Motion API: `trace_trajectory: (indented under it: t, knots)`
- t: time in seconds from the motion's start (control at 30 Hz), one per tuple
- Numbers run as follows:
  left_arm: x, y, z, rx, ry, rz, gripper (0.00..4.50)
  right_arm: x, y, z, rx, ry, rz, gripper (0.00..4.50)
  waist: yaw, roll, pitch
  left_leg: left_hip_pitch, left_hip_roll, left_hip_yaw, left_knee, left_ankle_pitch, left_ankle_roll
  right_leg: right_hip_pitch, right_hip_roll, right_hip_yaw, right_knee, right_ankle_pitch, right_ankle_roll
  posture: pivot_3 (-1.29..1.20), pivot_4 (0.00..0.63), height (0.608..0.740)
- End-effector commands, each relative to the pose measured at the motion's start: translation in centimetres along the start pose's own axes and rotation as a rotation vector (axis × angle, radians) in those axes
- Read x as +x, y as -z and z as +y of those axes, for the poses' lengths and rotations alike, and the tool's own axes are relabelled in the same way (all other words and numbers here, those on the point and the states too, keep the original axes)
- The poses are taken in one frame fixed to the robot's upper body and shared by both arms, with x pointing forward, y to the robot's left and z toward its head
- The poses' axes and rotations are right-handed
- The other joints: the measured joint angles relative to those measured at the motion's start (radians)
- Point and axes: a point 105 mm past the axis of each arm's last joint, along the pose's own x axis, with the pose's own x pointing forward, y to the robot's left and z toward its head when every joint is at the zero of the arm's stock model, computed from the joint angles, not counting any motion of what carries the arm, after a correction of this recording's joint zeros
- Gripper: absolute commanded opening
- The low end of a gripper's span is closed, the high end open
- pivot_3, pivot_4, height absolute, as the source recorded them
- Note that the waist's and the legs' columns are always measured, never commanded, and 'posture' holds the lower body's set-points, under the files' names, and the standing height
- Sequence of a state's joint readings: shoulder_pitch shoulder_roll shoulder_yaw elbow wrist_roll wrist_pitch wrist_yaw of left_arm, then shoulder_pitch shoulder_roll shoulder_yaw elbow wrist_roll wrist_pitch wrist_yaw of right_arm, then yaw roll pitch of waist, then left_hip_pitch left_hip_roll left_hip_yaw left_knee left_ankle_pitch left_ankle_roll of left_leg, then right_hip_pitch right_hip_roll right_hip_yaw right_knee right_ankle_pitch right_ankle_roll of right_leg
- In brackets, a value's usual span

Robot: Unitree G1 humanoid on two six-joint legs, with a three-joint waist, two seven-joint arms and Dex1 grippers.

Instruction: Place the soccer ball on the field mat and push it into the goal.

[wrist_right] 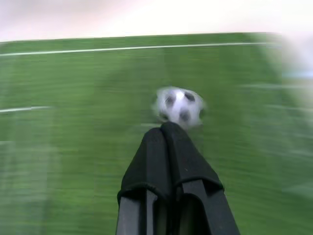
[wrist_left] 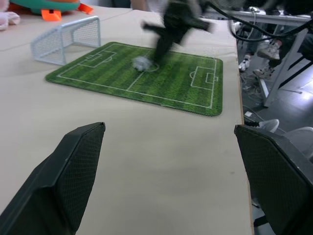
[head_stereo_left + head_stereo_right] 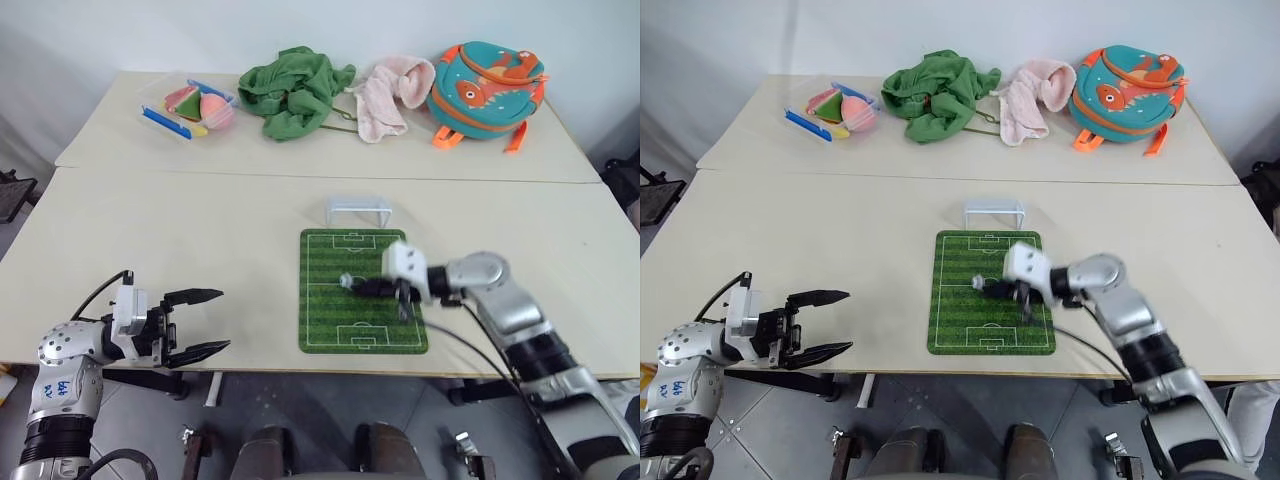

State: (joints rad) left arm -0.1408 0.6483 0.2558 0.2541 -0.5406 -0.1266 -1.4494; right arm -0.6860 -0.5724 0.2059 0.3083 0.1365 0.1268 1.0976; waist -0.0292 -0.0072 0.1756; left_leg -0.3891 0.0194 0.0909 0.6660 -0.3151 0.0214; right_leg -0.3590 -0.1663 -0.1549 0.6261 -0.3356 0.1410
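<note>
One soccer ball (image 1: 178,106), one field mat (image 3: 362,291), one goal (image 3: 358,210), two tables (image 3: 200,240).

The soccer ball (image 3: 346,281) lies mid-pitch on the field mat (image 3: 330,332), the goal (image 3: 358,209) just beyond.

The left gripper (image 2: 168,181) has its two black fingers (image 2: 73,171) spread wide over the bare beige table (image 2: 146,156). Beyond them the field mat (image 2: 146,78) lies flat, with the blurred soccer ball (image 2: 142,62) near its centre circle. The right gripper (image 2: 157,49), blurred, hangs right beside the ball. The goal (image 2: 66,36) stands at the mat's end.
</note>
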Motion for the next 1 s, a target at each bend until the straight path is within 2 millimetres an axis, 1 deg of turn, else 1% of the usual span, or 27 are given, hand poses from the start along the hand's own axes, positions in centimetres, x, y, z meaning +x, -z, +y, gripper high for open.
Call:
trace_trajectory:
  t: [0.03, 0.07, 0.13, 0.27, 0.37, 0.47, 0.57, 0.6, 0.63, 0.67, 0.7, 0.83, 0.93, 1.0]
  knots:
    - [-0.2, -0.4, 0.6, 0.03, -0.012, 0.01, 4.5, -2.6, -1.8, -5.0, -0.011, 0.243, -0.064, 0.03, 0.001, 0.0, 0.0, 0.0, 0.0, 0.0, 0.0, 0.0, 0.0, 0.0, 0.0, 0.0, 0.0, 0.0, 0.0, 0.0, 0.15, 0.74]
    - [-0.1, -0.4, 0.8, 0.032, -0.014, 0.009, 4.5, -3.1, -2.1, -5.9, -0.007, 0.284, -0.076, 0.03, 0.001, 0.0, 0.0, 0.0, 0.0, -0.001, -0.001, 0.0, 0.0, 0.0, 0.0, 0.0, 0.0, 0.0, 0.0, 0.0, 0.15, 0.74]
    - [0.1, -0.4, 1.0, 0.036, -0.014, 0.005, 4.5, -3.9, -2.5, -6.5, -0.01, 0.317, -0.093, 0.03, 0.001, 0.0, 0.0, 0.0, -0.001, -0.001, -0.001, 0.0, 0.0, 0.0, 0.0, -0.001, 0.0, 0.0, 0.0, 0.0, 0.15, 0.74]
    - [0.3, -0.5, 1.5, 0.038, -0.03, 0.0, 4.5, -4.8, -3.5, -6.0, -0.014, 0.313, -0.129, 0.03, 0.0, 0.0, 0.0, -0.001, -0.001, -0.001, -0.002, 0.0, 0.0, 0.0, 0.0, -0.001, 0.0, 0.0, 0.0, 0.0, 0.15, 0.74]
    - [0.2, -0.5, 2.1, 0.023, -0.072, -0.008, 4.5, -5.4, -3.6, -5.6, -0.004, 0.305, -0.138, 0.03, 0.0, 0.0, 0.0, -0.001, -0.001, 0.0, -0.002, 0.0, 0.0, -0.001, 0.0, -0.001, 0.0, 0.0, 0.0, 0.0, 0.15, 0.74]
    - [0.2, -1.4, 3.3, 0.001, -0.158, -0.07, 4.5, -6.6, -2.9, -4.5, 0.026, 0.253, -0.129, 0.63, 0.001, 0.0, 0.0, -0.001, -0.001, 0.0, -0.002, 0.0, 0.0, 0.0, 0.0, -0.001, 0.0, 0.0, 0.0, 0.0, 0.15, 0.74]
    - [0.0, -2.0, 4.5, -0.01, -0.241, -0.115, 4.5, -8.0, -1.8, -3.8, 0.076, 0.232, -0.128, 1.63, 0.003, 0.0, 0.0, -0.001, -0.001, -0.001, -0.002, 0.0, 0.0, 0.0, 0.0, -0.001, 0.0, 0.0, 0.0, 0.0, 0.15, 0.74]
    - [-0.1, -2.1, 4.7, -0.013, -0.254, -0.12, 4.5, -8.6, -1.0, -3.7, 0.101, 0.234, -0.108, 1.95, 0.003, 0.0, 0.0, -0.001, -0.001, -0.001, -0.001, 0.0, 0.0, 0.0, 0.0, -0.001, 0.0, 0.0, 0.0, 0.0, 0.15, 0.74]
    - [-0.3, -2.2, 4.8, -0.023, -0.261, -0.125, 4.5, -9.4, 0.4, -3.0, 0.132, 0.21, -0.076, 2.27, 0.004, 0.0, 0.0, -0.001, -0.001, -0.001, -0.001, 0.0, 0.0, 0.0, 0.0, -0.001, 0.0, 0.0, 0.0, 0.0, 0.15, 0.74]
    - [-0.4, -2.2, 4.8, -0.032, -0.266, -0.129, 4.5, -10.2, 1.6, -2.4, 0.155, 0.189, -0.049, 2.67, 0.004, 0.0, 0.0, -0.001, -0.002, -0.001, -0.001, 0.0, 0.0, 0.0, 0.0, -0.001, 0.0, 0.0, 0.0, 0.0, 0.15, 0.74]
    - [-0.5, -2.3, 4.8, -0.038, -0.272, -0.135, 4.5, -10.9, 2.5, -2.0, 0.173, 0.18, -0.032, 3.03, 0.005, 0.0, 0.0, -0.001, -0.002, -0.001, -0.001, 0.0, 0.0, 0.001, 0.0, -0.001, 0.0, 0.0, 0.0, 0.0, 0.15, 0.74]
    - [-1.4, -2.9, 5.3, -0.076, -0.357, -0.152, 4.5, -13.8, 4.8, -1.3, 0.242, 0.203, -0.024, 4.42, 0.001, 0.0, 0.0, -0.001, -0.002, -0.001, -0.001, 0.0, 0.001, 0.001, -0.001, -0.001, -0.001, 0.0, 0.0, 0.0, 0.15, 0.74]
    - [-1.9, -2.9, 5.4, -0.106, -0.391, -0.14, 4.5, -15.3, 5.9, -0.3, 0.276, 0.204, -0.036, 4.47, -0.001, 0.0, 0.0, 0.001, -0.001, 0.001, -0.001, 0.0, 0.001, 0.001, 0.0, 0.0, -0.001, 0.0, 0.0, 0.0, 0.15, 0.74]
    - [-2.2, -3.0, 5.6, -0.112, -0.414, -0.135, 4.5, -16.1, 6.3, -0.1, 0.287, 0.215, -0.042, 4.47, 0.0, 0.0, 0.0, 0.001, -0.001, 0.001, -0.001, 0.0, 0.001, 0.001, 0.0, 0.0, -0.001, 0.0, 0.0, 0.0, 0.15, 0.74]
